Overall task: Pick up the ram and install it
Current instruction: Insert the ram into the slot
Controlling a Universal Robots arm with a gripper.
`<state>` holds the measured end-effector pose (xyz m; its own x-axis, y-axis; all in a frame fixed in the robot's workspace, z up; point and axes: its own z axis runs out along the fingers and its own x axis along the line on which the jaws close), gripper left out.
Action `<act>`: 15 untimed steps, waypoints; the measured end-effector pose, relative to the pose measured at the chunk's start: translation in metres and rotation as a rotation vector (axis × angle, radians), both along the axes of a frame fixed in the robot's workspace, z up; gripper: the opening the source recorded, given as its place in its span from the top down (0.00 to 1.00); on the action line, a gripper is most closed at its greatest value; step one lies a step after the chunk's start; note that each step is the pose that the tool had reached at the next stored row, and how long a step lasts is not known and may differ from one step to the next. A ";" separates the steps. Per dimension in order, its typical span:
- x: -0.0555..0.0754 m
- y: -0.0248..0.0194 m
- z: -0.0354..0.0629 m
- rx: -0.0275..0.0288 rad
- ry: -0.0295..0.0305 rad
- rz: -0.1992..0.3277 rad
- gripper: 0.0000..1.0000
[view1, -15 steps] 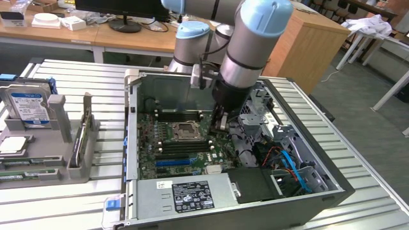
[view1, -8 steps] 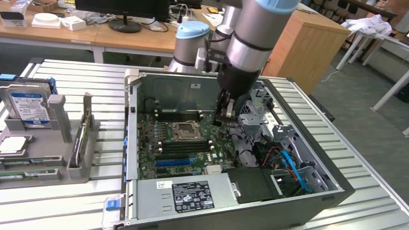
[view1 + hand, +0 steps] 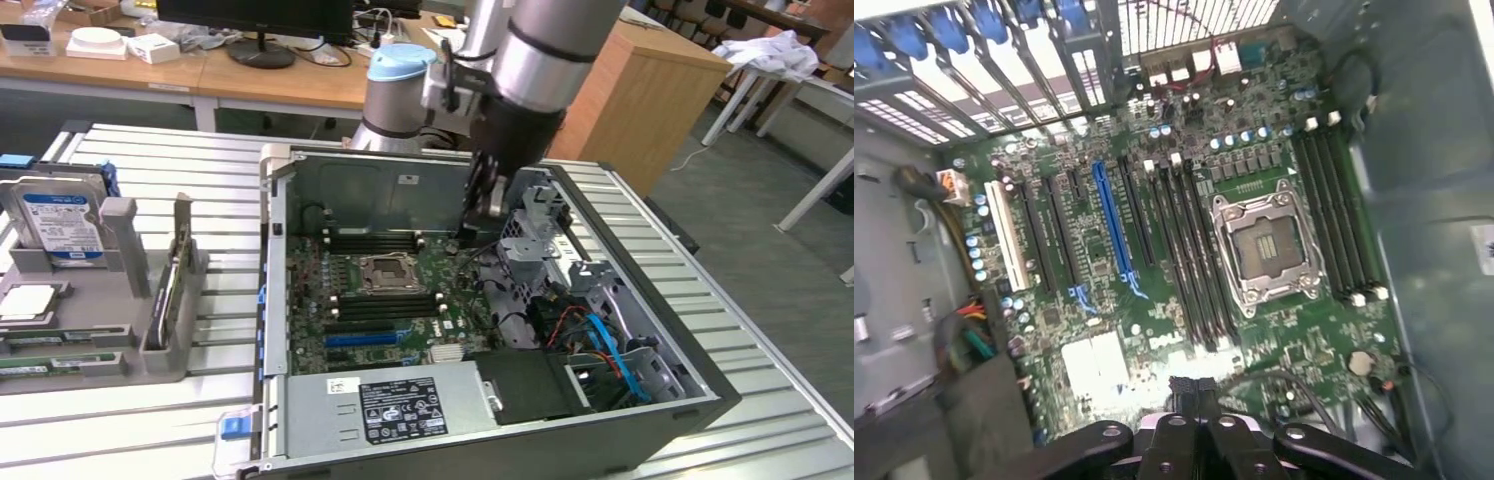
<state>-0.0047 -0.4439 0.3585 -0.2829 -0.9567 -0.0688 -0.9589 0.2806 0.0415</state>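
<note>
My gripper [image 3: 477, 226] hangs inside the open computer case [image 3: 360, 185], high over the motherboard's far right part in the exterior view. In the wrist view its fingers [image 3: 1166, 432] stand close together with nothing between them. They are above the board edge near the long black ram slots [image 3: 1194, 265]. A second bank of slots [image 3: 1341, 225] lies on the other side of the bare CPU socket [image 3: 1267, 245]. In the exterior view the slots [image 3: 387, 305] flank the socket [image 3: 387, 268].
A drive cage [image 3: 541, 225] with cables stands close to the gripper on the exterior view's right. The power supply [image 3: 394, 405] fills the case's near end. On the exterior view's left, a grey fixture [image 3: 134, 300] holds a hard drive [image 3: 60, 225] and spare green modules [image 3: 40, 365].
</note>
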 end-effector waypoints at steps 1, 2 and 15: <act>0.001 0.0000 0.0045 0.0001 0.0000 0.000 0.90; 0.002 0.0000 0.0090 0.0003 0.0000 0.000 0.90; 0.048 0.0000 0.0342 0.0028 0.0002 0.000 0.90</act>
<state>0.0431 -0.4438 0.3927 -0.2826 -0.9566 -0.0714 -0.9590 0.2802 0.0425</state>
